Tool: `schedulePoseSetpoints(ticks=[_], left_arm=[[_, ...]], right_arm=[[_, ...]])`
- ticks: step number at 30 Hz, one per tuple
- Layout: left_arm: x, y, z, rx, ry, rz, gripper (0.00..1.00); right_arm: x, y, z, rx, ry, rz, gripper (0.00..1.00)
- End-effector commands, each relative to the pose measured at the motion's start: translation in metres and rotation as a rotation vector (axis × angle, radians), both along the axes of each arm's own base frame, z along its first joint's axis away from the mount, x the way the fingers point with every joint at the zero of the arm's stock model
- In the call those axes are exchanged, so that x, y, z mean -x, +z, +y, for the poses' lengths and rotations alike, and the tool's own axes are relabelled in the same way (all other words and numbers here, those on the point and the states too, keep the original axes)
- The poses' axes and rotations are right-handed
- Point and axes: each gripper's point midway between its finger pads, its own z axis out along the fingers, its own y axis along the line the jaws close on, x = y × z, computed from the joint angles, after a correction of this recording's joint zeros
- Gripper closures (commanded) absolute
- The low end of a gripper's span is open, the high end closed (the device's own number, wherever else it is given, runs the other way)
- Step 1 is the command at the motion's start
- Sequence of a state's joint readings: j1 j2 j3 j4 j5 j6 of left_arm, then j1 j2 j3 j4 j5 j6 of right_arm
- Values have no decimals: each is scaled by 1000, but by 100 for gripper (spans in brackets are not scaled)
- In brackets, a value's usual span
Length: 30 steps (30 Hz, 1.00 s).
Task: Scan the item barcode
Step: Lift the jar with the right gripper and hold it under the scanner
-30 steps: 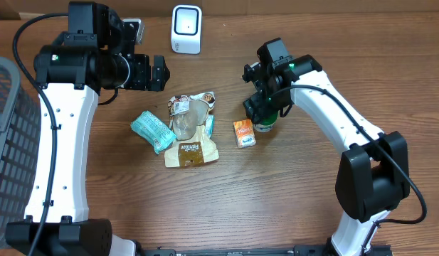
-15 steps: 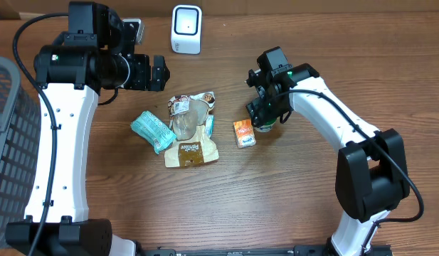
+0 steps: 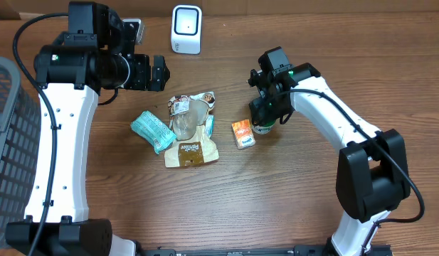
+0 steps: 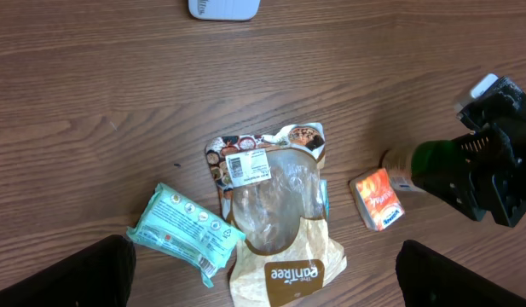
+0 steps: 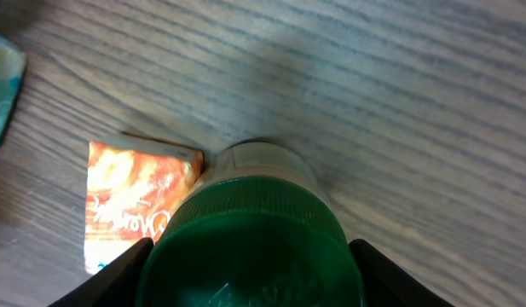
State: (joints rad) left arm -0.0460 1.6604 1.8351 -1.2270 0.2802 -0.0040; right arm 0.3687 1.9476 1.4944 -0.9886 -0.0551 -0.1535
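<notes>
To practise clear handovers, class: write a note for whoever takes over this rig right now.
Left gripper open, empty, hovering near the scanner.
Right gripper straddles the green-capped bottle, standing on the table beside the orange packet; grip not confirmed.
Done: approach.
Left: grip, lift, show barcode to scanner.

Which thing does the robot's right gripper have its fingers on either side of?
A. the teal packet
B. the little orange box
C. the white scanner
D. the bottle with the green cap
D: in the right wrist view the right gripper has one finger on each side of the bottle with the green cap, while the little orange box lies beside it on the table.
</notes>
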Motion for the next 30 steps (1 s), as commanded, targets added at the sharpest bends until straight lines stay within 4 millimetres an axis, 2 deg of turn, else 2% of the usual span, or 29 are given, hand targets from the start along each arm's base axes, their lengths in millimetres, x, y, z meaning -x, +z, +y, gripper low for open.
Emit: schedulePoseSetpoints(ticks=[1,4,11,14,15,18,24,30], left_arm=[[-1,1,0,-3,-8,-6,0],[-1,1,0,-3,-8,-6,0],[-1,1,0,-3,-8,-6,0],[-1,1,0,-3,-7,-6,0],[-1,1,0,-3,-7,-6,0],[-1,1,0,-3,-7,-6,0],[-1,1,0,-3,-7,-6,0],[-1,1,0,-3,-8,-6,0]], right_arm=[[-2,18,13,-78,-52,9,57],[-7,45,22,-137,-52,-6,57],[-9,139,50,-470,-13,-14,57],[-8,175,53,-657,2,10,57],[-6,198,53,-808,14,40,59],[-2,226,47,-1002,26,88,66],[-1,250,24,-1139,46,69,68],[1,259,15,-1151,48,37,67]])
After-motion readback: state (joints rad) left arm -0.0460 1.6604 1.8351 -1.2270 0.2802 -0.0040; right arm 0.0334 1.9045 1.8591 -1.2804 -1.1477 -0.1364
